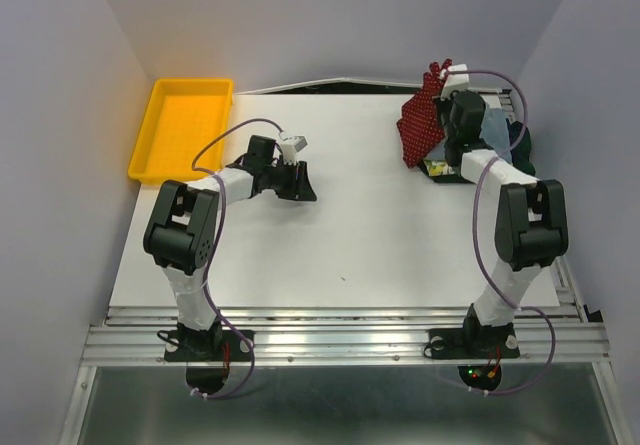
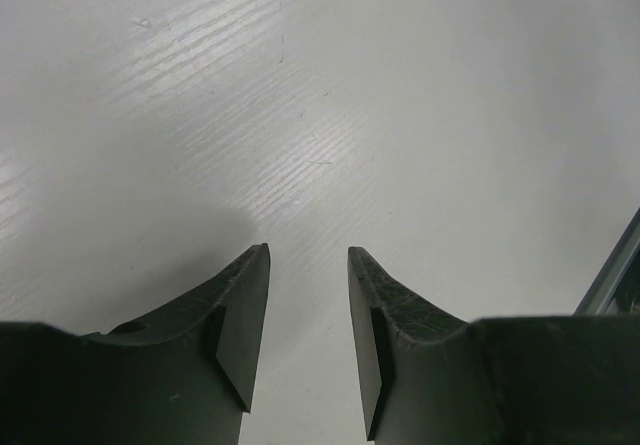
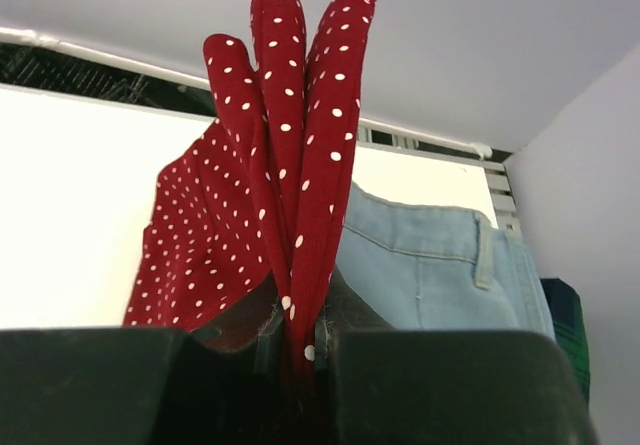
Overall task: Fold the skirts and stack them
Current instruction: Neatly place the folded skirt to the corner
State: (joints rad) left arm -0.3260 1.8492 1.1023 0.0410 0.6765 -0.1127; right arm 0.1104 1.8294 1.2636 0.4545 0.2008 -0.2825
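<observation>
On the top view's clock face, the tray [image 1: 180, 130] is sitting at ten o'clock on the table [image 1: 340, 225]. Just toward the centre from it, the left gripper [image 2: 308, 305] is hovering low over bare tabletop, jaws parted and grasping nothing. Moving right, the red skirt [image 1: 422, 125] is hanging at one o'clock, bunched into upright folds and pinched at one edge by the right gripper [image 3: 297, 335], whose jaws are clenched on the cloth. Its lower part is draping down toward the table; whether the hem is touching cannot be told. Behind it, at two o'clock, the blue skirt [image 3: 430, 265] is lying folded, with a patterned skirt [image 1: 440, 168] peeking out at its near edge and the green skirt [image 3: 565, 320] showing at its far right. The red cloth is looking thin, light and limp, so it is likely to sag and slip from one pinch. Taking a second hold at the waistband's opposite corner with the left gripper should spread it flat for folding.
</observation>
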